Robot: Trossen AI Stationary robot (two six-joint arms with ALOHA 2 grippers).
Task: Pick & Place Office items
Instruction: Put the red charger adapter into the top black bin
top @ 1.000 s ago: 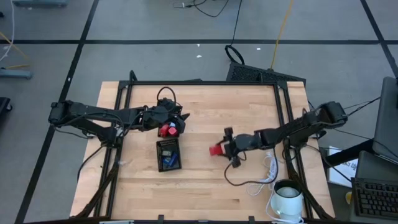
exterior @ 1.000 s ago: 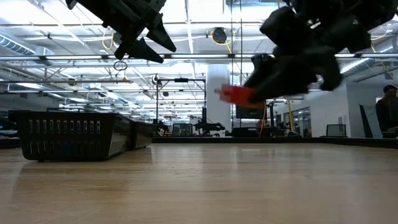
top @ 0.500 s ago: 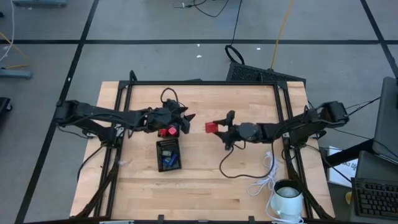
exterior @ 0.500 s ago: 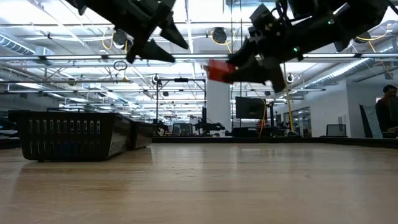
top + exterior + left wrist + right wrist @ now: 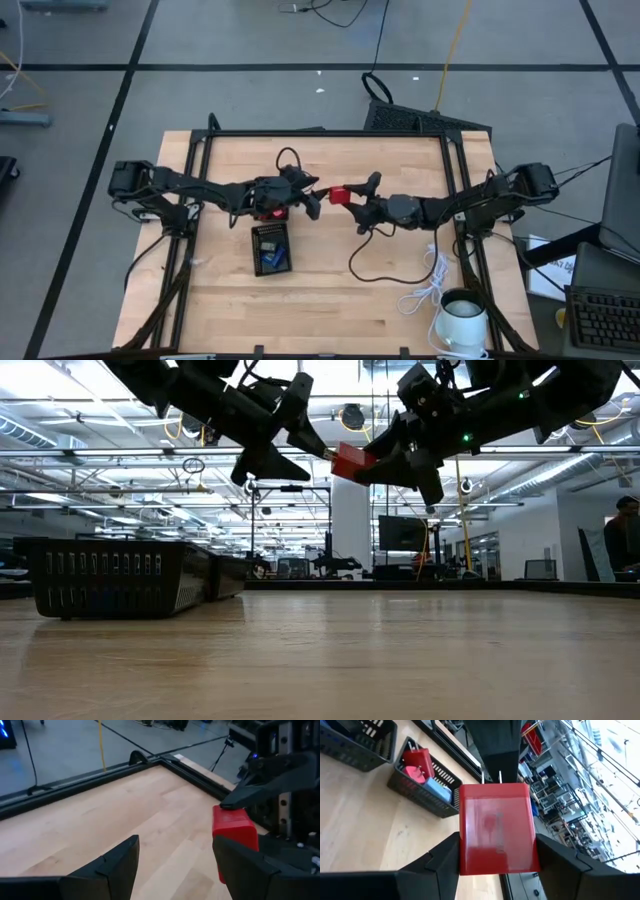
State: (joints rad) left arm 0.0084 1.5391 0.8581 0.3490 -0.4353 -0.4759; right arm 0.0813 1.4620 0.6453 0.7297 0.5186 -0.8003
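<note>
A red block point(image 5: 339, 195) with two metal prongs point(image 5: 491, 776) hangs in the air over the table's middle, shut in my right gripper point(image 5: 347, 197), point(image 5: 496, 865), which reaches in from the right. My left gripper point(image 5: 314, 197), point(image 5: 297, 456) is open and faces the block point(image 5: 349, 461) from the left, its fingertips right at the block's end. In the left wrist view the block point(image 5: 233, 826) stands beside one finger point(image 5: 245, 865). Below lies a black tray point(image 5: 271, 262) with blue pieces. Another basket point(image 5: 415, 787) holds red point(image 5: 416, 766) and blue pieces. My right gripper pinches the red block by two opposite side faces point(image 5: 465, 835) between its fingers point(image 5: 445, 862), coming level from the table's right. The block is lifted clear of the table, prongs pointing away toward the left arm. My left gripper: I cannot tell whether a fingertip touches the block.
A white coiled cable point(image 5: 427, 287) and a white mug point(image 5: 462, 320) sit at the table's near right corner. A black cable point(image 5: 362, 268) loops below the right arm. Bare wood lies near and far of the grippers. A person point(image 5: 625, 532) stands far off in the room.
My right gripper has carried the red block up and toward the far edge and the left arm, turning so the block points left. My left gripper, still open, has moved right from over the trays until its fingertips meet the block.
</note>
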